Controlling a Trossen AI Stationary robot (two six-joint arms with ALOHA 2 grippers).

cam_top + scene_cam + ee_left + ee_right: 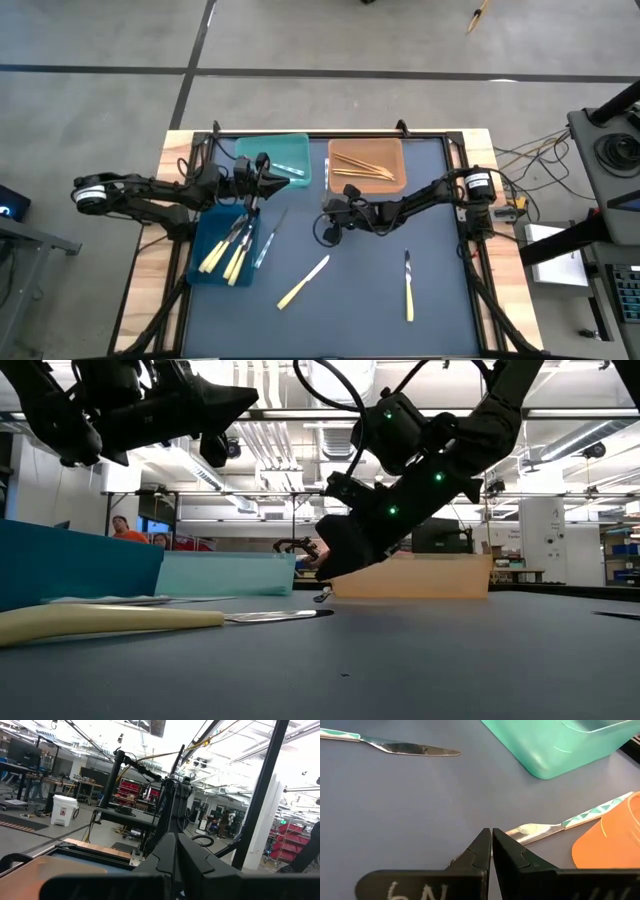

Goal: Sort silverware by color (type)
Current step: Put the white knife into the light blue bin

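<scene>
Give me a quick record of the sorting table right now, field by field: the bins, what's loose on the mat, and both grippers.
teal bin: two pale utensils inside
orange bin: tan utensils inside
blue bin: several yellow-handled pieces
loose on mat: yellow-handled knife, second yellow-handled knife, teal-handled knife, teal-handled utensil
left gripper: shut, between teal and blue bins
right gripper: shut, low by teal-handled utensil

Teal bin point(290, 152), orange bin point(368, 160), pale-yellow-handled knife point(303, 281).
</scene>
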